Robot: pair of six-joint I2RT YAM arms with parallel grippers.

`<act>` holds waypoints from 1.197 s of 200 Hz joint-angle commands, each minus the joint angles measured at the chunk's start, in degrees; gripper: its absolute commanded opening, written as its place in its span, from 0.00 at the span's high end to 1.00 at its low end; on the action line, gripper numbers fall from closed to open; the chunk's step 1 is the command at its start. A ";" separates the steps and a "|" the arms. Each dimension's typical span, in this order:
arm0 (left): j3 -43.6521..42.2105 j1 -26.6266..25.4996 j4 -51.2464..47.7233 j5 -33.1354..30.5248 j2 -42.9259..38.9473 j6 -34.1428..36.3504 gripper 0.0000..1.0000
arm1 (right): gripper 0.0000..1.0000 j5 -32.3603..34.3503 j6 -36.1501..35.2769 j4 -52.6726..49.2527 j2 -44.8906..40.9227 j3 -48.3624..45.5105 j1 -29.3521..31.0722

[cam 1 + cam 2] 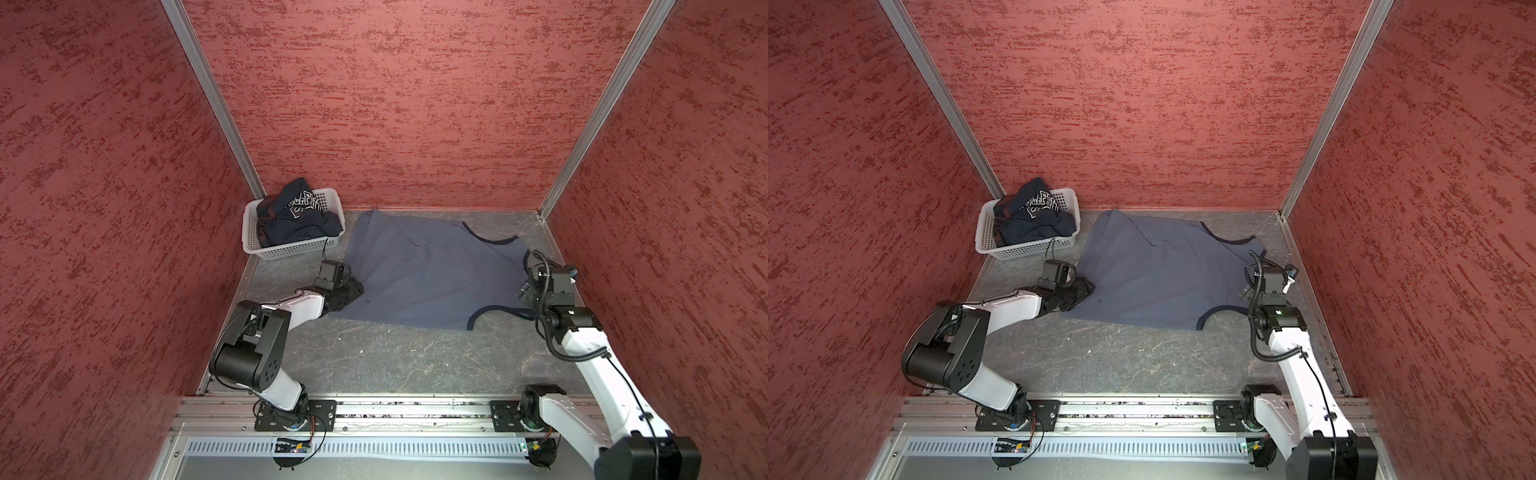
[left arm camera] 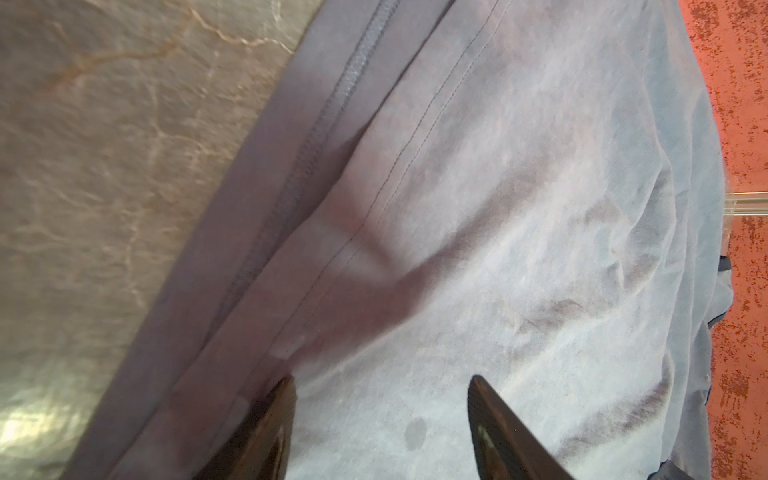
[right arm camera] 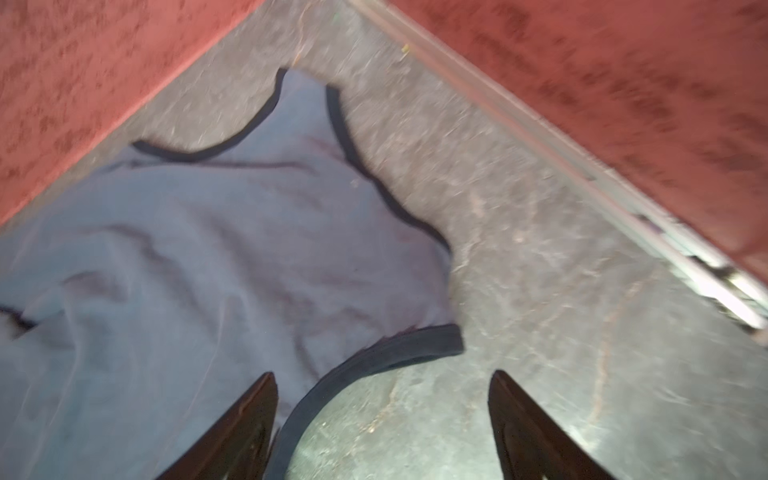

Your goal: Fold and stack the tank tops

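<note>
The scene is enclosed by red textured walls. A grey marbled table is seen across the lower middle of both top views. The slate grey-blue tank top is spread flat on the table at the centre of the frame, with its navy-trimmed straps turned to the right. A white perforated basket is set left of centre in the far corner, just beside that shirt. The dark navy tank top is bundled inside the basket, with white lettering uppermost. The left gripper is placed at the grey-blue shirt's left edge, where its jaws are seen spread apart over the cloth with nothing pinched. The right gripper is positioned at the right edge by the straps. Its jaws are seen wide, and a navy-trimmed strap lies loose on the table below them.
</note>
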 commanded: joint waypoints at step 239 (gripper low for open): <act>-2.74 -11.90 -22.76 -7.78 -27.62 0.82 0.23 | 0.21 -27.86 -3.35 12.89 7.19 0.37 -13.54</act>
